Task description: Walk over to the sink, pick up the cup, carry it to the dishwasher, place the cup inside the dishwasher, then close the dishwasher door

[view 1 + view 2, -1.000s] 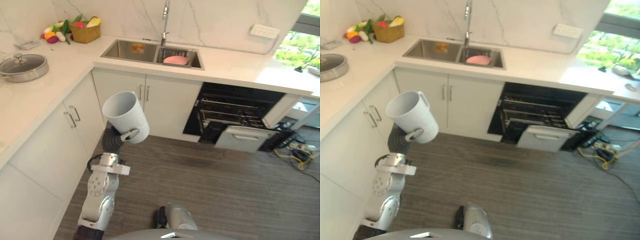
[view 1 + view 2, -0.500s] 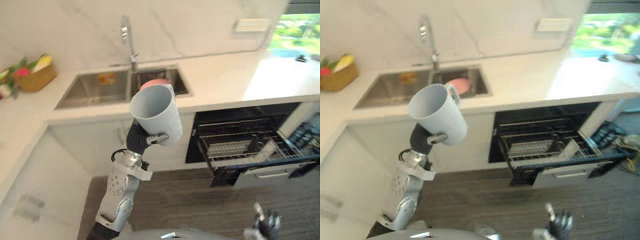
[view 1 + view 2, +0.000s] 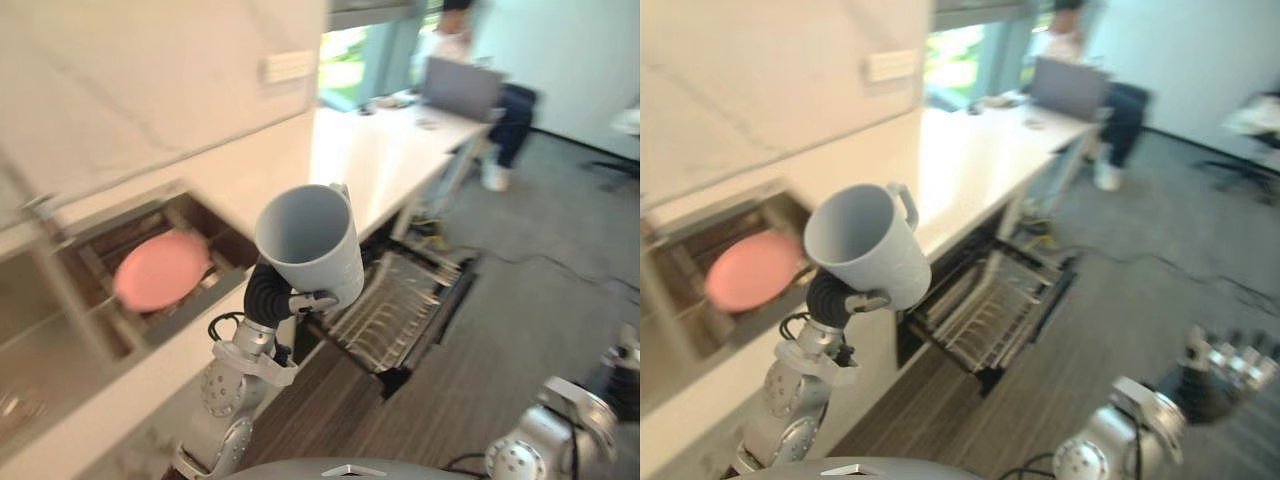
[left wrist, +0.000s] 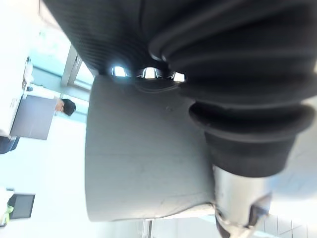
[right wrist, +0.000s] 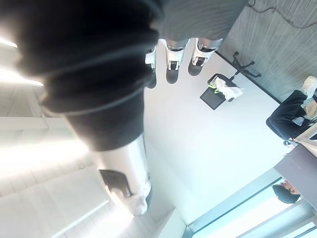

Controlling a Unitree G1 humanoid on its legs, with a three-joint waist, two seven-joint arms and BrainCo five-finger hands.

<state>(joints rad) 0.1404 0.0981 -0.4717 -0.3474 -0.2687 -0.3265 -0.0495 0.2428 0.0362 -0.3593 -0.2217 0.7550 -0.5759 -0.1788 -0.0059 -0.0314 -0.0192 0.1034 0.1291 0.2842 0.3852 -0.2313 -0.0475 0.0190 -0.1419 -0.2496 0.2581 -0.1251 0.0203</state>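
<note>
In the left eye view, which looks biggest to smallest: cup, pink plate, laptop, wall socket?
Biggest first: cup, plate, laptop, socket. The cup is nearest the camera, so it looks extra big.

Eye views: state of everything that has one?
cup: tilted, empty, held aloft
left hand: fingers curled round cup
right hand: open, holding nothing
dishwasher: door open, rack pulled out
pink plate: lying in sink

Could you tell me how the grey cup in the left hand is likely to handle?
The cup looks rigid, so it should hold its shape under the left hand fingers. Its smooth wall may be slippery. Tilted and empty-looking, it is probably light.
</note>
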